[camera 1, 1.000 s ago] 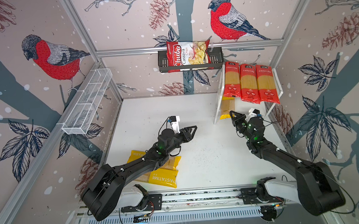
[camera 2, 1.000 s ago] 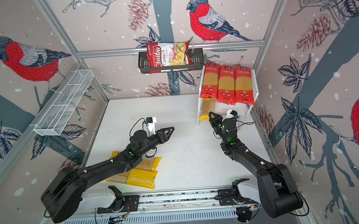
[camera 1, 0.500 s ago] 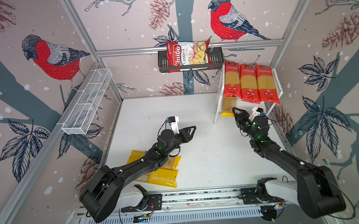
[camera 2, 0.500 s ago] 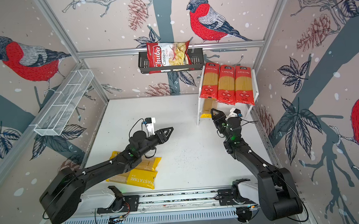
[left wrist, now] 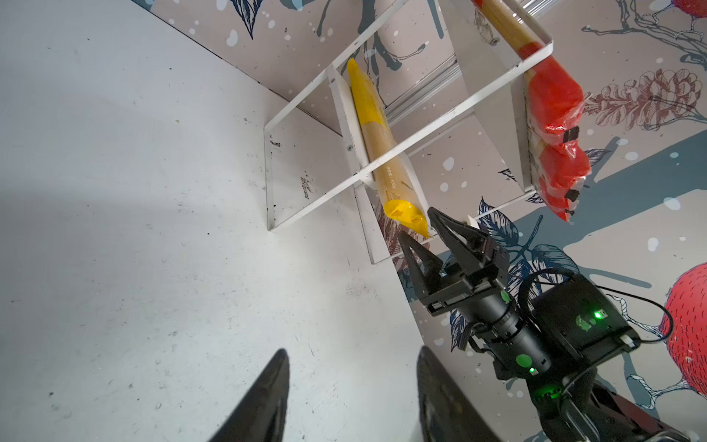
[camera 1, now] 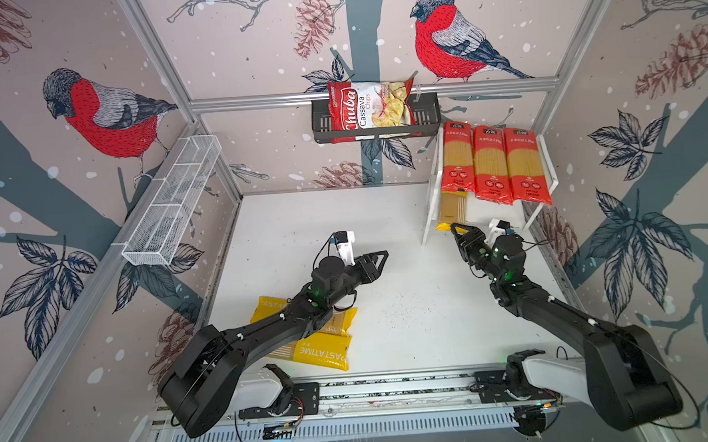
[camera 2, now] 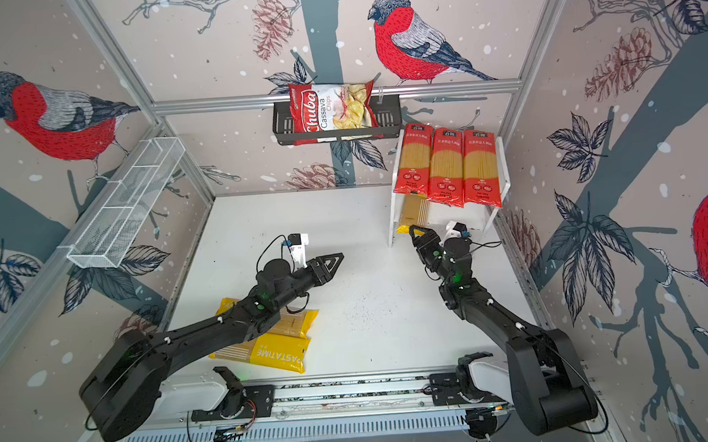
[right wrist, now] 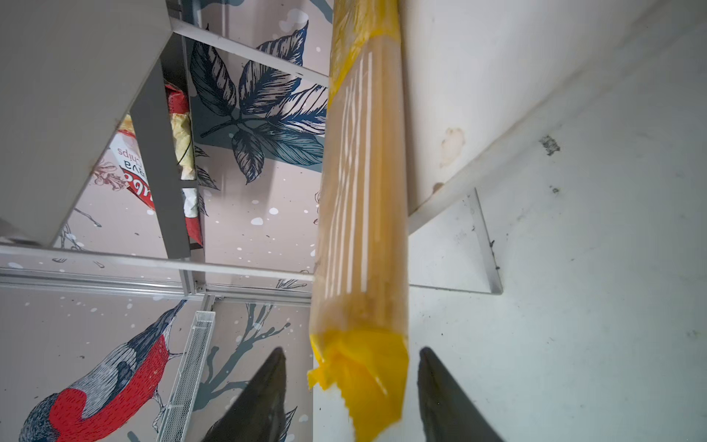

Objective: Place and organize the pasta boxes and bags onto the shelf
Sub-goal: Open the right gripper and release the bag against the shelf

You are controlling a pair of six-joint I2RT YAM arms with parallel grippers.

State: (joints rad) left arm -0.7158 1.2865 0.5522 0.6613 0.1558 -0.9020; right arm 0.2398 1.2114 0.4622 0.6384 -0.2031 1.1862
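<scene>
Spaghetti packets are split between two places. Three red packets (camera 1: 491, 165) lie side by side on the top board of the white shelf (camera 1: 431, 201). One yellow packet (right wrist: 359, 191) lies on the lower board against the side panel, its crimped end poking past the front edge. Two yellow PASTATIME packets (camera 1: 317, 350) lie overlapped on the table (camera 1: 411, 310), partly under the left arm.

The right gripper (camera 1: 456, 230) sits at that poking end with its jaws apart. In the right wrist view one finger stands on each side of the yellow crimp, with a gap on both sides, so nothing is clamped. The left gripper (left wrist: 352, 352) hovers over bare table, jaws parted and empty.

The nearest risk is a snag: if the right arm backs out at a skew, a finger (right wrist: 440, 386) could catch the loose crimp and drag the packet off the board. A forward nudge could instead wedge it crooked against the panel. The red packets overhang the top board just above this gripper, so a straight lift could knock one down. On the table, gripping the upper PASTATIME packet may drag its neighbour along, since the two overlap.
</scene>
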